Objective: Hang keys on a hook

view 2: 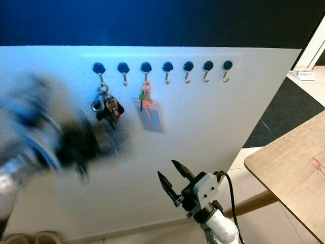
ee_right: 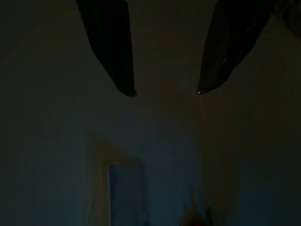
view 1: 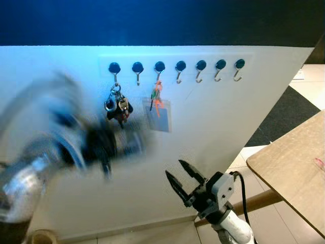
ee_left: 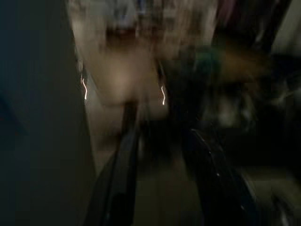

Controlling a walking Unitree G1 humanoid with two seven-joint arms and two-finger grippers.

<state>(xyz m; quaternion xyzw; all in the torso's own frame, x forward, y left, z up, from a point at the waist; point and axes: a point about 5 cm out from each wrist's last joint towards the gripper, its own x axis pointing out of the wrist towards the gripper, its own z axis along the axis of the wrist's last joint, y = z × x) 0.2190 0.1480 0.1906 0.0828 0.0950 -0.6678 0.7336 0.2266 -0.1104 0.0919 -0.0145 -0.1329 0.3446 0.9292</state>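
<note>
A bunch of keys point(view 1: 118, 105) hangs from the leftmost of several dark-capped hooks point(view 1: 177, 66) set in a row on a white wall panel point(view 1: 213, 117). My left arm is a motion-blurred smear below and left of the keys, with its gripper point(view 1: 104, 145) close under them. In the left wrist view its gripper point(ee_left: 162, 136) shows two blurred fingers standing apart, nothing between them. My right gripper point(view 1: 175, 169) is held low in front of the panel, open and empty, fingers pointing up at the wall; the right wrist view shows the same gripper point(ee_right: 165, 92).
A clear badge on an orange strap point(view 1: 158, 113) hangs from the third hook. A wooden table point(view 1: 294, 168) juts in at the right. A dark mat point(view 1: 289, 117) lies on the tiled floor beyond it. Small tan objects point(view 2: 35, 238) sit at the wall's foot.
</note>
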